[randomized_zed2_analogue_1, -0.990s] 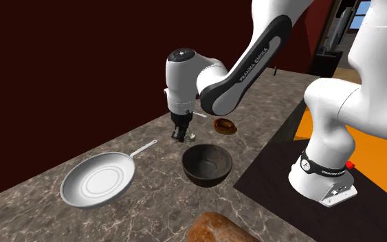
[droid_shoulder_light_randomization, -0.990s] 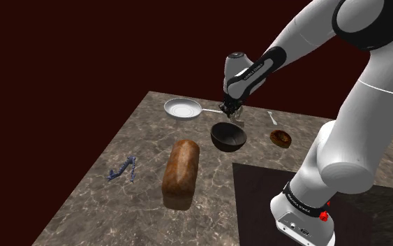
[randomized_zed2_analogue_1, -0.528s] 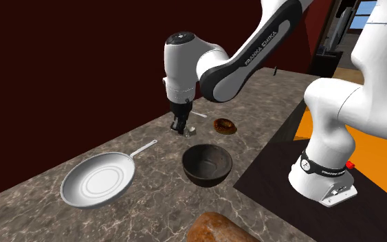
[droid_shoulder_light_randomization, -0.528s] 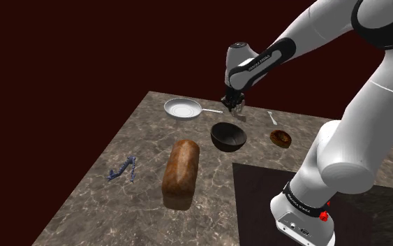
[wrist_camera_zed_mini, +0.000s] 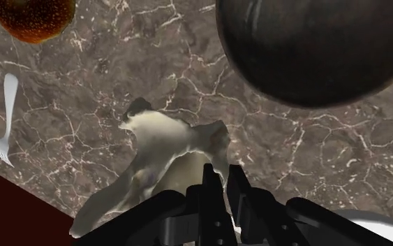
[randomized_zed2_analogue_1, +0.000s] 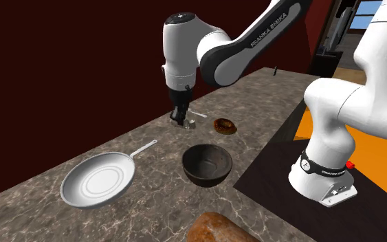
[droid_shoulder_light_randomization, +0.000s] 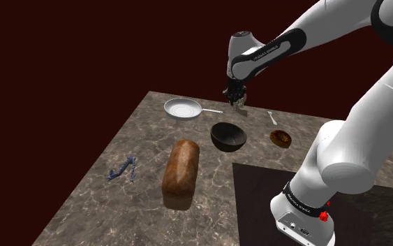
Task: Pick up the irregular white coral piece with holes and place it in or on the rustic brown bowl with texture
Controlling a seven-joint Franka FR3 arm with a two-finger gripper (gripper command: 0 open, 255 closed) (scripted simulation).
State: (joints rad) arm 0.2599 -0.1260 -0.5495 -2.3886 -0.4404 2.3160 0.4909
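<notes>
Dark veined stone makes up the counter (droid_shoulder_light_randomization: 146,133), with a deep red wall behind it. The gripper (droid_shoulder_light_randomization: 236,98) hangs above the counter's far part, pointing straight down, and its fingers (wrist_camera_zed_mini: 212,183) are drawn close together and pinched on one edge of the coral (wrist_camera_zed_mini: 167,143). This pale, off-white, ragged piece spreads out past the fingertips and is clear of the stone, with its shadow on the surface below. In the second exterior view the gripper (randomized_zed2_analogue_1: 180,118) shows the coral (randomized_zed2_analogue_1: 190,124) as a small light lump at its tips.

The bowl (droid_shoulder_light_randomization: 228,136) is the nearest thing to the fingers. It is dark, round and upright, standing near them but off to one side and not underneath. A white fork (wrist_camera_zed_mini: 8,119) and a glossy brown ring-shaped thing (wrist_camera_zed_mini: 33,15) lie on the stone further out on the other side of the fingers. Away from these, on the bowl's side, rests a pale pan (droid_shoulder_light_randomization: 182,109), its handle pointing toward the gripper. Well apart from the fingers lie a brown loaf (droid_shoulder_light_randomization: 181,168) and, beyond it, a small blue twisted object (droid_shoulder_light_randomization: 122,168).

From the stand (droid_shoulder_light_randomization: 303,213) the white arm rises, arches high over the counter, then slopes down to a wrist bent so that the hand is vertical.
</notes>
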